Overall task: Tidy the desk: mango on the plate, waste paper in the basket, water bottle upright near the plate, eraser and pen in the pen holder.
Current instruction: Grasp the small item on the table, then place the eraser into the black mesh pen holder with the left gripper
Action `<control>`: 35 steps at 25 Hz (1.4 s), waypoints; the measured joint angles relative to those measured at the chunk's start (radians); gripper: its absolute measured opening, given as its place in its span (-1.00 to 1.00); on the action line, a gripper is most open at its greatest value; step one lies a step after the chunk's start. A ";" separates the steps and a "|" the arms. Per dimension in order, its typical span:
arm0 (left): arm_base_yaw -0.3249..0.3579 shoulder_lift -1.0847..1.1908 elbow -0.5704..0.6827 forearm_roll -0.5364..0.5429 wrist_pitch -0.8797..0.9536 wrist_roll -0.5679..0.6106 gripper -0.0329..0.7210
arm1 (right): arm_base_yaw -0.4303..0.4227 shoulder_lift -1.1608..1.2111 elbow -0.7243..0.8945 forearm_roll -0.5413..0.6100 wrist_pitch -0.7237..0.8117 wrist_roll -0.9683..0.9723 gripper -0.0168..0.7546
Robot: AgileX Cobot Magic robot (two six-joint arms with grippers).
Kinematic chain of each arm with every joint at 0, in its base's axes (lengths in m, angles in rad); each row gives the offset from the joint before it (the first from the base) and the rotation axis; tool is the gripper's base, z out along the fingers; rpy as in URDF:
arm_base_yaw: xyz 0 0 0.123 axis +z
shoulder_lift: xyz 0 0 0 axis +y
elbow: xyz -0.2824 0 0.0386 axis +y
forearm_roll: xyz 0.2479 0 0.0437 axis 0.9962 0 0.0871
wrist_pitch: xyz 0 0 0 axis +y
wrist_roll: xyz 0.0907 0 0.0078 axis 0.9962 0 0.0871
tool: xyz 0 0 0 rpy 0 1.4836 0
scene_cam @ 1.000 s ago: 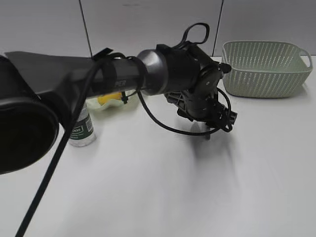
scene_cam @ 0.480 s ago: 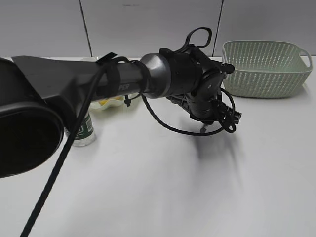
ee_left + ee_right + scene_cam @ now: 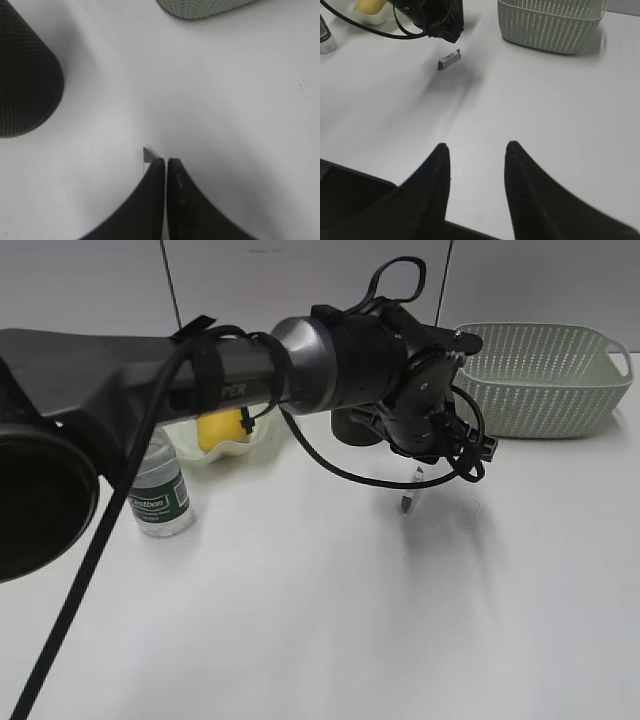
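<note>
While the arm hides the pen holder | left pincer shut above the half-hidden eraser | right pincer agape

The left arm is seen as a dark grey tube with faint pale lettering, bound by black straps. A glossy black cable is looped around the black wrist. Black, tapered, curved fingers are shown.

The left arm stretched across the middle, its wrist bent downward. The left gripper had its 2 fingers pressed together. The right gripper hung with its 2 fingers parted, gripping nothing.
</note>
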 joint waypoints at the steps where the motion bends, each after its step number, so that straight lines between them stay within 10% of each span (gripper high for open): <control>1: 0.001 0.000 0.000 0.000 0.001 0.000 -0.94 | 0.000 0.000 0.000 0.000 0.000 0.000 -0.17; 11: 0.006 0.057 0.000 0.000 0.006 0.002 0.30 | 0.000 0.000 0.000 0.000 0.000 0.000 -0.18; 17: 0.006 0.073 0.000 0.007 0.025 0.005 -0.68 | 0.000 0.000 0.000 0.000 0.000 0.000 -0.18; 28: 0.026 -0.092 0.002 0.189 -0.154 0.000 -0.71 | 0.000 0.000 0.000 0.000 0.000 0.000 -0.18; 35: 0.174 -0.148 0.002 0.258 -0.399 -0.034 -0.71 | 0.000 0.000 0.000 -0.001 0.000 0.000 -0.19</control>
